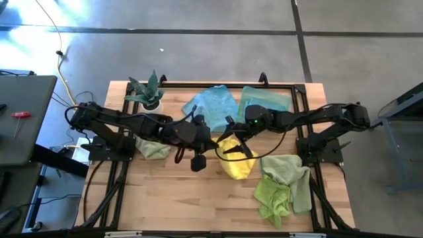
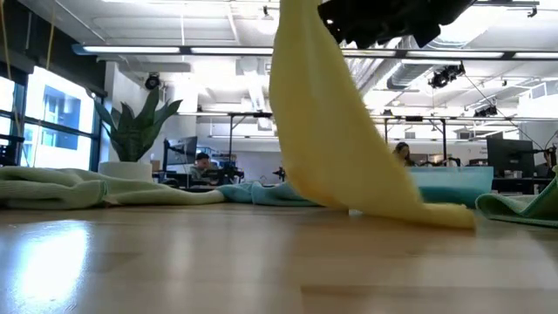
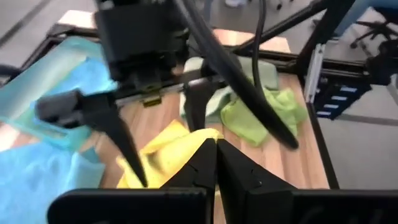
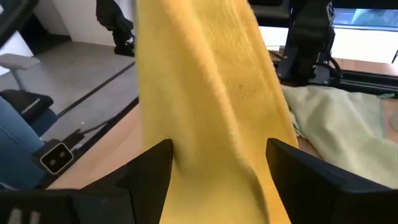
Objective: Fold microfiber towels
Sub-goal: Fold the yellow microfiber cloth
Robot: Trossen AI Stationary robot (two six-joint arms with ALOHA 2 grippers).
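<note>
**Yellow towel hangs above the table between two grippers**

From overhead, both arms meet over the middle of the wooden table [image 1: 178,205]. The left gripper [image 1: 213,140] is pinched fully shut, and its own wrist view shows the two fingertips pressed together at a raised corner of the yellow towel [image 3: 168,152]; it appears to have that corner, though the contact itself is hard to make out. The right gripper [image 1: 228,129] stands beside it with its jaws spread wide. Its wrist view shows the yellow cloth draped down between the two dark fingers [image 4: 152,165] without either clearly pressing on it.

The table-level view gives what the overhead one cannot: the yellow towel is lifted into a tall, slanting sheet, its upper end up at the dark gripper and its lower end trailing flat on the wood.

I count six cloths from above. The yellow one sits at the centre. A light blue towel [image 1: 210,106] lies crumpled behind the grippers, with another blue towel [image 1: 264,100] in a translucent teal bin next to it. A pale sage towel [image 1: 284,168] overlaps a lime green towel [image 1: 272,198] in a rumpled heap near the right arm's base. Another pale green towel [image 1: 152,149] is bunched under the left arm.

One potted plant [image 1: 149,92] stands at the table's far left corner. People sit at desks in the room beyond.
</note>
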